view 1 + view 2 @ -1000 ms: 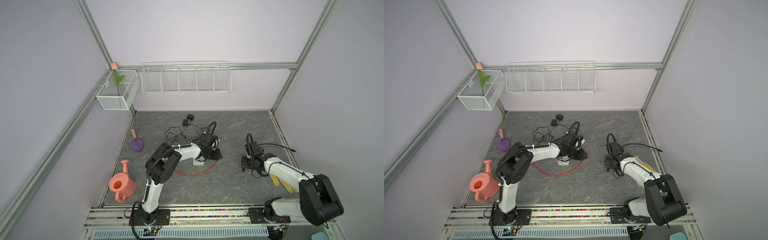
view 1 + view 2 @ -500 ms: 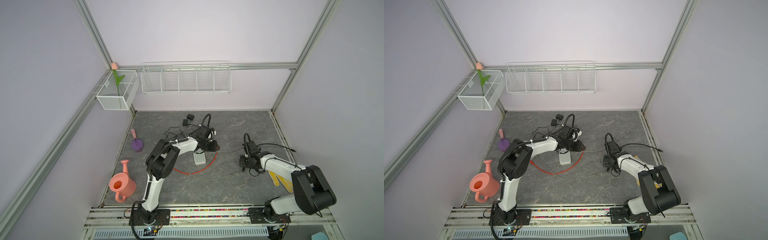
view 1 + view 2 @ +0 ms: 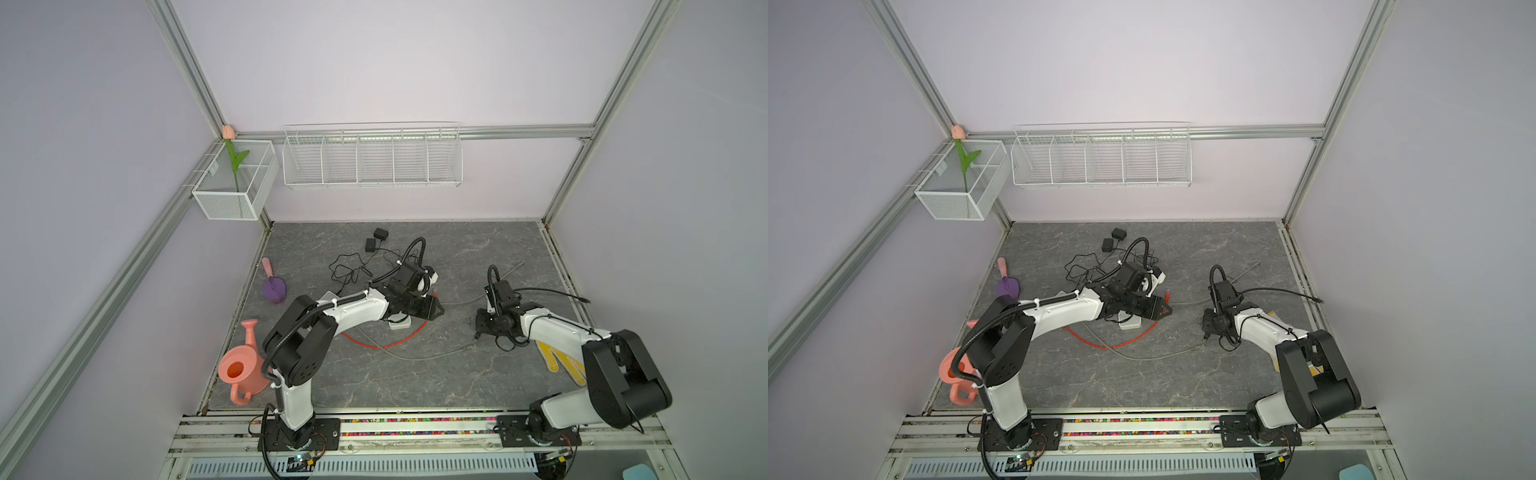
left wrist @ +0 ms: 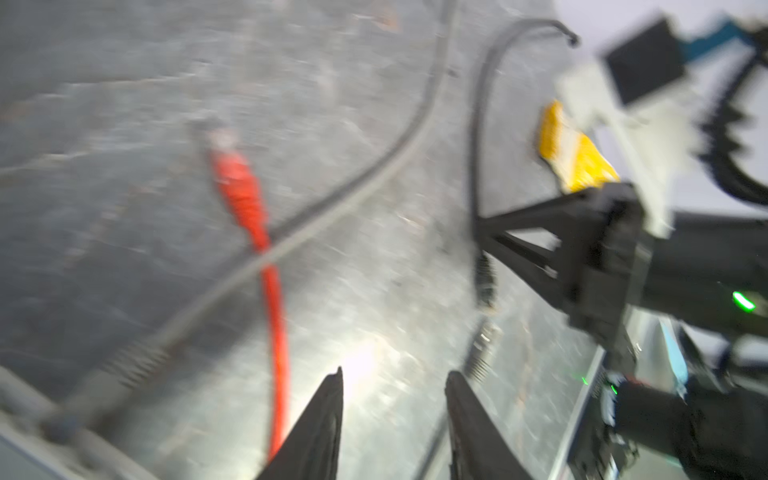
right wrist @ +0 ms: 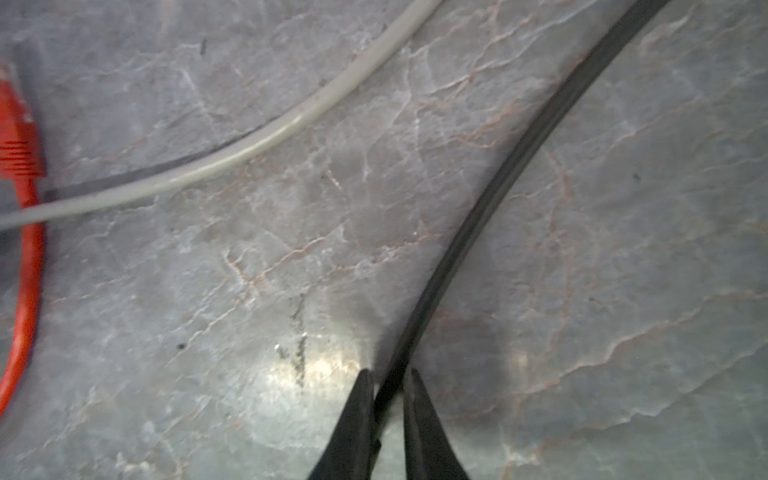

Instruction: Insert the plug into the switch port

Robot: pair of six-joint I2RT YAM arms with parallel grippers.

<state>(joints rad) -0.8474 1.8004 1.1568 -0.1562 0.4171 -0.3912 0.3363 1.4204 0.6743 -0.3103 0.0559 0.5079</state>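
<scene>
left wrist view motion-blurred, white switch [image 3: 400, 322] mostly hidden beneath left arm [image 3: 357, 311]

Four views of one two-armed work table: a stereo pair high overhead, plus a camera on each wrist.

Both top views look steeply down from above the front rail toward the back wall, far enough off to hold the whole grey table [image 3: 457, 382], both arms and the wire shelf [image 3: 372, 156]; they share almost everything, shifted slightly sideways. The left wrist camera looks low across the table past the left gripper [image 4: 395, 374] toward the right arm. The right wrist camera looks down past the right gripper [image 5: 388, 374], very near the surface. Both wrist views share the red cable [image 4: 243, 187], grey cable [image 5: 249, 148] and black cable [image 5: 498, 183].
</scene>
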